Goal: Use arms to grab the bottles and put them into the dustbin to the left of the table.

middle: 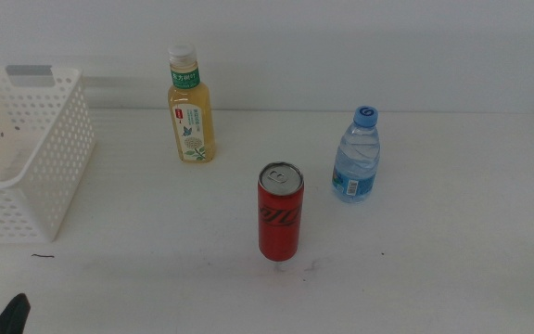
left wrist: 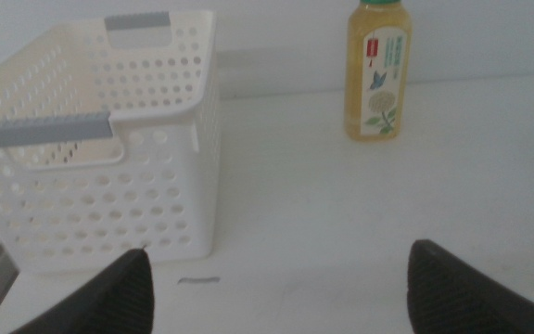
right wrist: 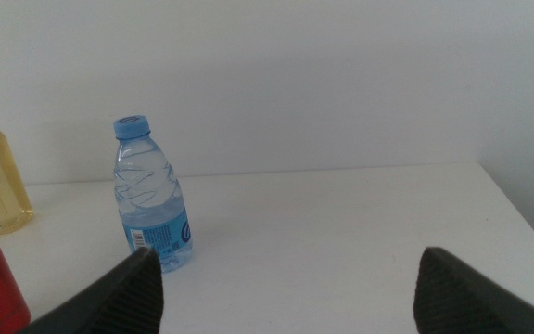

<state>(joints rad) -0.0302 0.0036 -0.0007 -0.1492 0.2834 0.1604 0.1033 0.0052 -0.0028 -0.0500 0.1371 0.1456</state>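
Two hands wide open, empty | left hand (left wrist: 276, 288) | right hand (right wrist: 286, 288)

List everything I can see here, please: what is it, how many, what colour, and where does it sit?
Tea bottle: one, yellow drink, white cap, green-white label; upright at the back of the table, right of the basket.
Water bottle: one, clear with blue cap and blue label; upright, right of centre.
Can: one, red with silver top; upright, nearest the camera, centre.
Basket: one, white with round holes and grey handles; on the left side, nothing visible inside.
Table: one, white, a few small dark marks.
Left end effector: dark jaws open, holding nothing, facing the basket and tea bottle.
Right end effector: dark jaws open, holding nothing, facing the water bottle.
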